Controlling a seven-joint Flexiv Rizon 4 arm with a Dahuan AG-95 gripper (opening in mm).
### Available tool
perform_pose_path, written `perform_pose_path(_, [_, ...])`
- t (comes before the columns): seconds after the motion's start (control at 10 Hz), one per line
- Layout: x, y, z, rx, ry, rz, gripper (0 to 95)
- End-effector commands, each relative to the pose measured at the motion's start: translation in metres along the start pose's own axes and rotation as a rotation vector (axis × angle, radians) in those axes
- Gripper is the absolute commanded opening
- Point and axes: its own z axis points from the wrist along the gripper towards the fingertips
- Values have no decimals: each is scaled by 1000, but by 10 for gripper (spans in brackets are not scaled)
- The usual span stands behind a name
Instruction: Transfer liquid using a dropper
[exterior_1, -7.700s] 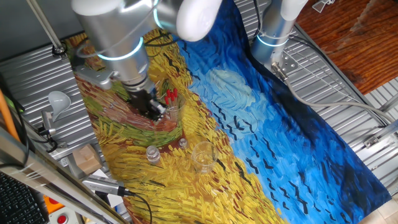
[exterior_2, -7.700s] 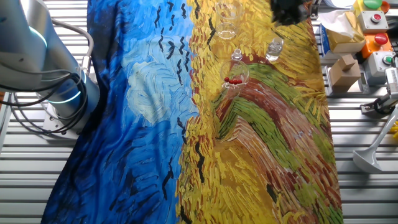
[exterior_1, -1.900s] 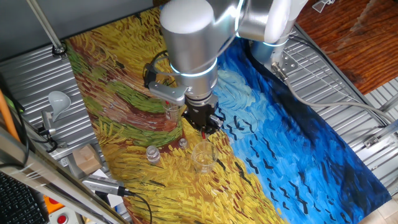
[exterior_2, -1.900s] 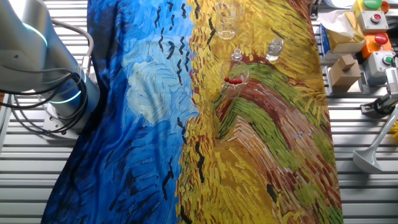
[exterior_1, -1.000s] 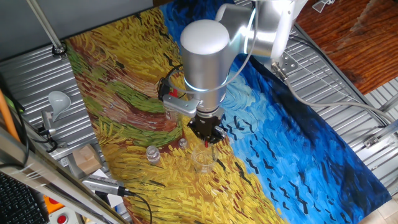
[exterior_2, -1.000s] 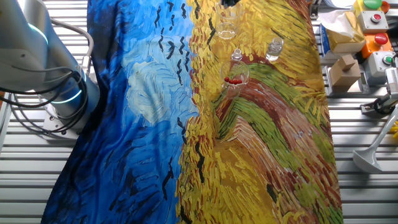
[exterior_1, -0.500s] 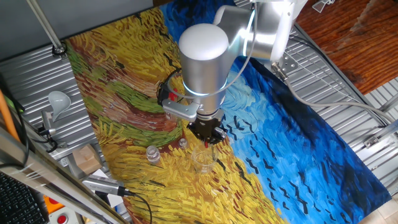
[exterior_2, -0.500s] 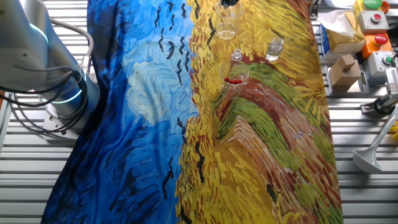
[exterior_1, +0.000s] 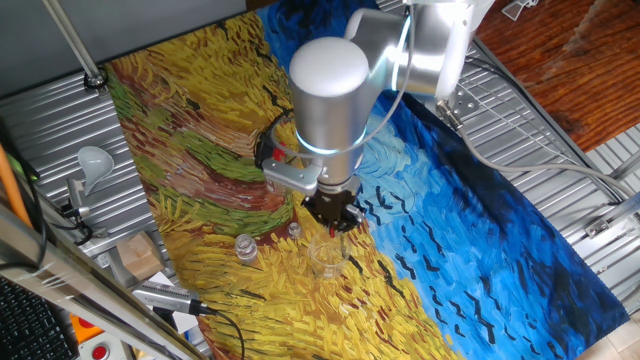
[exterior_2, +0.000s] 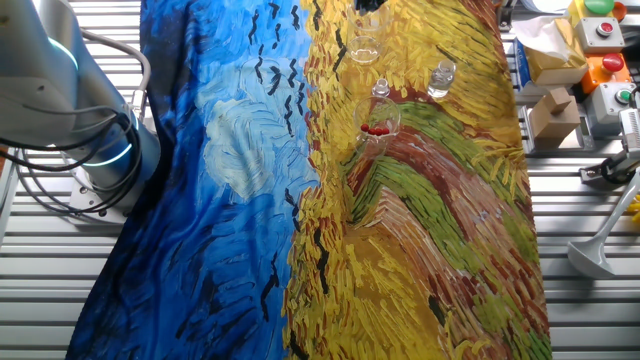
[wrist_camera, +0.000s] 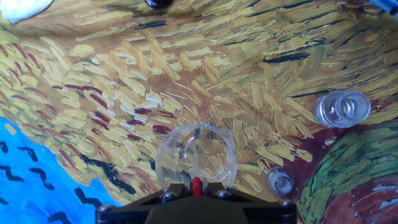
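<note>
My gripper (exterior_1: 333, 218) hangs just above an empty clear glass (exterior_1: 325, 258) on the painted cloth. In the hand view the gripper (wrist_camera: 196, 186) is shut on the dropper's red bulb (wrist_camera: 196, 183), which sits directly over the glass's round mouth (wrist_camera: 196, 152). The dropper's thin tube hangs below the black jaws. Behind the arm stands another glass holding several red-bulbed droppers (exterior_2: 376, 129), mostly hidden by the arm in the first fixed view. The empty glass (exterior_2: 365, 48) stands at the far top of the other fixed view.
A clear vial (wrist_camera: 342, 109) and a smaller vial (wrist_camera: 280, 180) stand right of the glass, also seen as vial (exterior_1: 245, 248) and small vial (exterior_1: 294, 230). Boxes and a button panel (exterior_2: 600, 40) lie off the cloth. Ribbed metal table edges surround the cloth.
The gripper left the glass of droppers and travelled to above the empty glass, carrying a red-bulbed dropper. Over the last half second it has barely moved.
</note>
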Motion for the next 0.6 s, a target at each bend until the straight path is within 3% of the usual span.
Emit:
perform_pose_path(0.1, [0, -2, 2, 0, -2, -3, 0])
perform_pose_path(0.6, [-5, 2, 10, 1, -2, 7, 0])
